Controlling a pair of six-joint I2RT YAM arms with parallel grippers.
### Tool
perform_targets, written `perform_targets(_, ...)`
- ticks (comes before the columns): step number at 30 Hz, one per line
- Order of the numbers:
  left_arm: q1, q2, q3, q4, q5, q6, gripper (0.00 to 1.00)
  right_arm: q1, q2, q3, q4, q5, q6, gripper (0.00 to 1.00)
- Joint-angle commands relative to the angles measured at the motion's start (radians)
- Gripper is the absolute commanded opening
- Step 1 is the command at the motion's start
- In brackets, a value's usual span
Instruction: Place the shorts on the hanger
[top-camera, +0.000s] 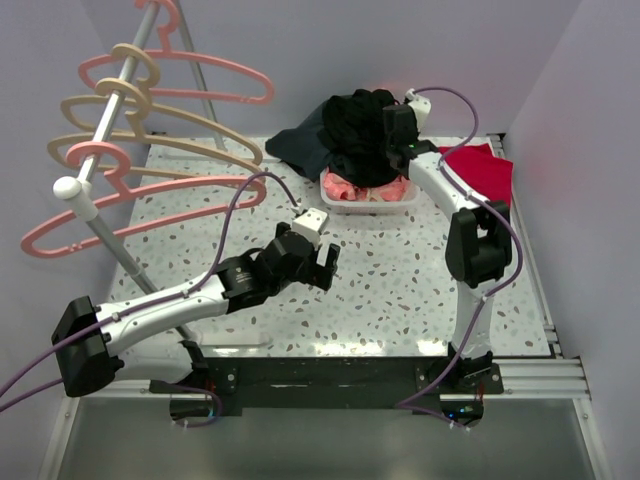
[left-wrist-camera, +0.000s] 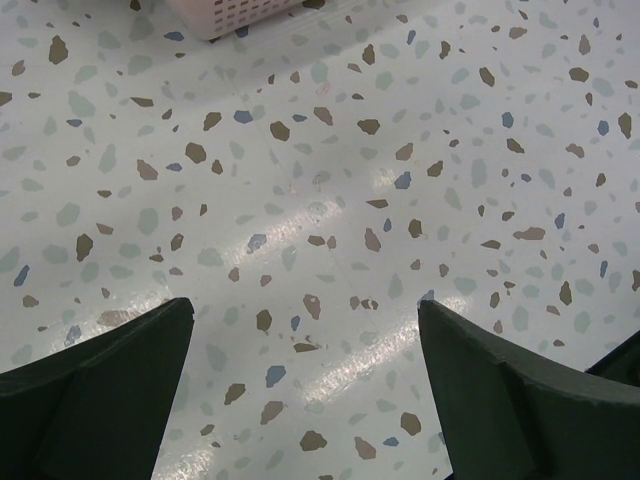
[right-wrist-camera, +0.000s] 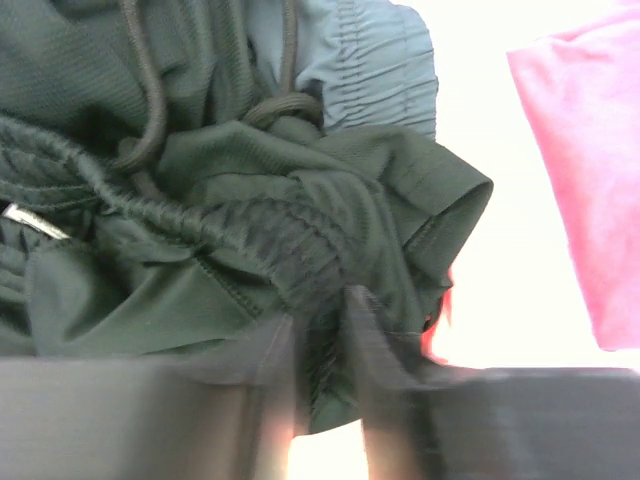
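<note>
The black shorts (top-camera: 352, 135) are bunched in a heap over the white basket (top-camera: 372, 206) at the back of the table. My right gripper (top-camera: 393, 135) is at the heap's right side. In the right wrist view it (right-wrist-camera: 320, 340) is shut on a fold of the shorts' gathered waistband (right-wrist-camera: 260, 240), with the drawstring showing above. Pink hangers (top-camera: 150, 195) hang on the rail at the left, one higher up (top-camera: 215, 70). My left gripper (top-camera: 328, 268) is open and empty, well above the table's middle; it also shows in the left wrist view (left-wrist-camera: 305, 320).
A dark grey-green garment (top-camera: 293, 146) lies behind the basket at its left, also visible in the right wrist view (right-wrist-camera: 380, 70). A folded red cloth (top-camera: 482, 166) lies at the back right. Beige hangers (top-camera: 150, 110) share the rail (top-camera: 95, 160). The basket's corner (left-wrist-camera: 240, 12) shows ahead of the left gripper.
</note>
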Motion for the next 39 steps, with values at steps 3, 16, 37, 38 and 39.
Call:
perform_targets(3, -0.001, -0.001, 0.063, 0.024, 0.009, -0.016, 1.00, 0.013, -0.085, 0.075, -0.016, 0.059, -0.041, 0.00)
perform_targets(16, -0.001, 0.014, 0.061, 0.036, 0.037, -0.005, 1.00, 0.158, -0.247, 0.307, -0.022, 0.130, -0.239, 0.00)
perform_targets(37, -0.001, 0.002, 0.139, 0.015, 0.028, 0.021, 1.00, 0.209, -0.521, 0.457, -0.077, -0.160, -0.258, 0.00)
perform_targets(38, 0.001, 0.003, 0.144, 0.010, 0.025, 0.020, 1.00, 0.209, -0.532, 0.454, -0.089, -0.172, -0.252, 0.00)
perform_targets(39, 0.001, -0.001, 0.149, 0.006, 0.023, 0.017, 1.00, 0.210, -0.564, 0.445, -0.109, -0.192, -0.238, 0.00)
